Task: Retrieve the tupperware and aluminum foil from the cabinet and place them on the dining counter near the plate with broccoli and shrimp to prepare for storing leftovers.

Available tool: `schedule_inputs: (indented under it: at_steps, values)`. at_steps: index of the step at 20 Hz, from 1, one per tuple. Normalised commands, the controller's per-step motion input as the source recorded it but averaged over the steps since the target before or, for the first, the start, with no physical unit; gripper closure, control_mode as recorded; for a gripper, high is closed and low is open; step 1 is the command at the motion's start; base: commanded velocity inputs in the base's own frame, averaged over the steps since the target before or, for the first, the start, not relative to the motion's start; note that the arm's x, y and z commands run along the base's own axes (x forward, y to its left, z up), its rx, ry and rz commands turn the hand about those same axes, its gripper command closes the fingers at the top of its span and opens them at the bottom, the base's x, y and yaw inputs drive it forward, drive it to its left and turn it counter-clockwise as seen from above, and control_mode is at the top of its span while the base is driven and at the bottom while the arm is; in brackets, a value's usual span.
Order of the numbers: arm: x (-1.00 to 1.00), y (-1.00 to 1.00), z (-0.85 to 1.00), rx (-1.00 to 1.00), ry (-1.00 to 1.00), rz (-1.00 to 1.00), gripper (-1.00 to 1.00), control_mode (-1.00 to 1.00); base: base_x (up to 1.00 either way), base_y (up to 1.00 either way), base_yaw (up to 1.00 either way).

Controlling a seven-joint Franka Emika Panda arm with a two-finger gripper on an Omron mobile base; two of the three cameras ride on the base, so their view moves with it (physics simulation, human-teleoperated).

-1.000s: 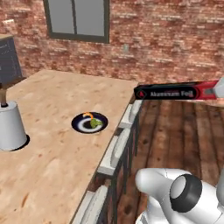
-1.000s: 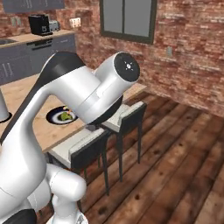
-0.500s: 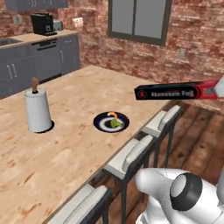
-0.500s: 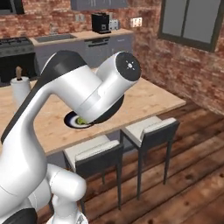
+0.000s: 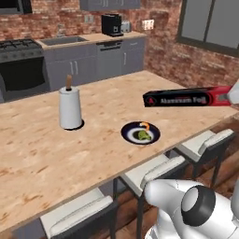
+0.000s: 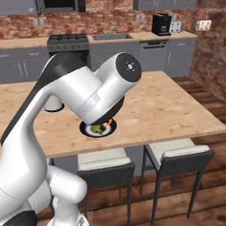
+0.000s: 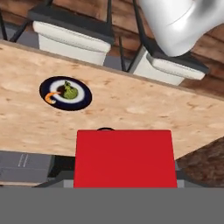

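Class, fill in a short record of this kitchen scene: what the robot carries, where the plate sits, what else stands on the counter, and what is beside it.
carried item: aluminum foil box, held level above the dining counter, red end facing the hand camera
gripper: gripper closed on the foil box's red end
plate: plate with broccoli and shrimp resting on the counter near its stool-side edge
other item: paper-towel roll upright, apart from the plate
seating: stools along the near edge
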Motion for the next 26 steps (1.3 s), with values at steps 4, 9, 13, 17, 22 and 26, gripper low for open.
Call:
schedule_inputs:
  at_steps: [4, 9, 13, 17, 22, 26]
  values:
    - [0.00, 0.00, 0.00, 0.00, 0.00, 0.00, 1.00, 1.00, 0.54, -1.00, 0.34]
    - [0.00, 0.00, 0.00, 0.00, 0.00, 0.00, 1.00, 1.00, 0.42, -1.00, 0.23]
    - [0.00, 0.00, 0.00, 0.00, 0.00, 0.00, 1.00, 1.00, 0.39, -1.00, 0.11]
    - [0.19, 0.01, -0.11, 0.00, 0.00, 0.00, 1.00, -1.00, 0.44, -0.27, 0.01]
    - [0.63, 0.46, -0.35, -0.02, -0.02, -0.07, 1.00, -1.00, 0.00, 0.00, 0.00]
    - [0.27, 0.73, -0.45, -0.04, -0.13, -0.22, 1.00, -1.00, 0.00, 0.00, 0.00]
